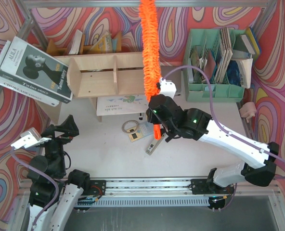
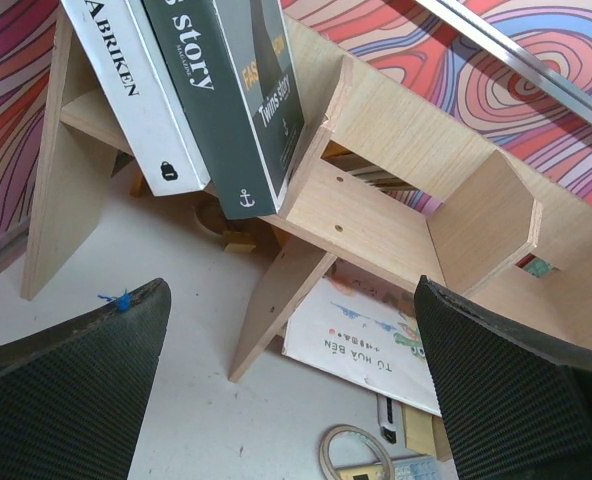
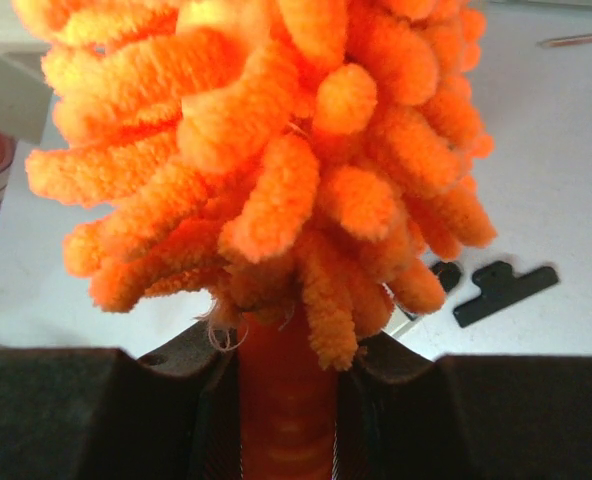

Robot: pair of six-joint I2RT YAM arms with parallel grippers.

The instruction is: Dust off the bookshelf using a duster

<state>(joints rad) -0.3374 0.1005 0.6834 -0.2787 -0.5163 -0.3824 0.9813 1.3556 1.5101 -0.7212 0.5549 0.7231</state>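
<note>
The bookshelf point(image 1: 113, 74) is a low plywood unit with a central divider at the back of the table, and it also shows in the left wrist view point(image 2: 376, 210). The orange fluffy duster point(image 1: 150, 43) runs from the shelf's right end up past the frame's top. My right gripper point(image 1: 157, 103) is shut on its orange handle point(image 3: 286, 400), just below the fluff point(image 3: 276, 150). The handle's end point(image 1: 156, 131) sticks out below the gripper. I cannot tell whether the fluff touches the shelf. My left gripper point(image 1: 68, 127) stands open and empty point(image 2: 291, 300) in front of the shelf's left leg.
Large books point(image 1: 32, 72) lean on the shelf's left end. A picture book point(image 1: 121, 103) lies under the shelf. A ring point(image 1: 129, 126), a calculator point(image 1: 140, 132) and a cutter point(image 1: 152, 146) lie mid-table. A mint-green organiser point(image 1: 219, 62) with books stands back right.
</note>
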